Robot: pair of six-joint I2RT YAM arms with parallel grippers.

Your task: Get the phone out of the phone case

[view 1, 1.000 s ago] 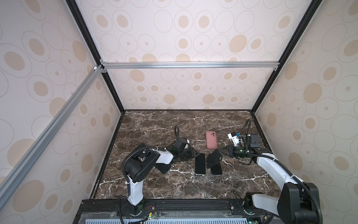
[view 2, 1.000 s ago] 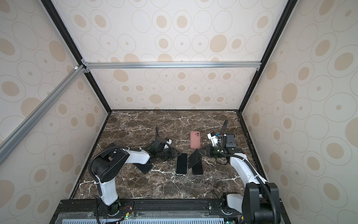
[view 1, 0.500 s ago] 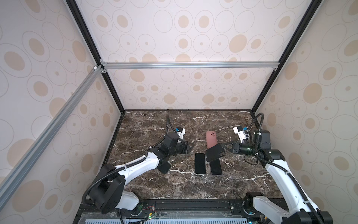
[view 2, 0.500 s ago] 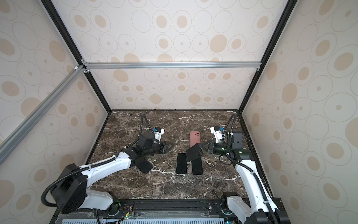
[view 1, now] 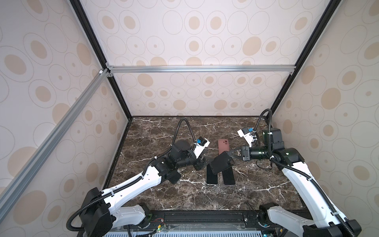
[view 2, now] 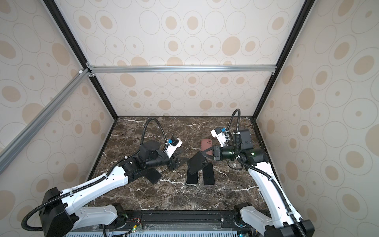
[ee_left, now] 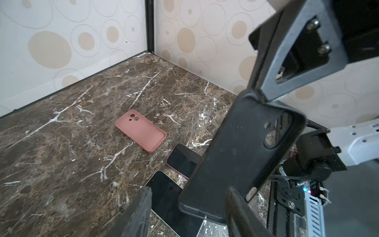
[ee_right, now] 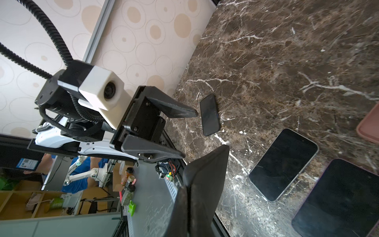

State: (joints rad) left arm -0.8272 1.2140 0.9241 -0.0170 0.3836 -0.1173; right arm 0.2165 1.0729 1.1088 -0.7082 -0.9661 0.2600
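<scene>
Dark marble surface [view 1: 164, 133], spotted walls [view 1: 205, 41] all round, and the right fingers [view 1: 235, 154] are clamped on the top edge of the black case [view 1: 221, 165], holding it tilted in the air above two bare phones [view 1: 211, 178]. Left fingers [ee_right: 174, 109] are spread and empty, just beside its lower end. Whether a phone sits inside, I can't tell. Smart play, I'd say: right holds firm, left pinches only the free corner and peels the rim back, everything low over the surface in case something slips out.
</scene>
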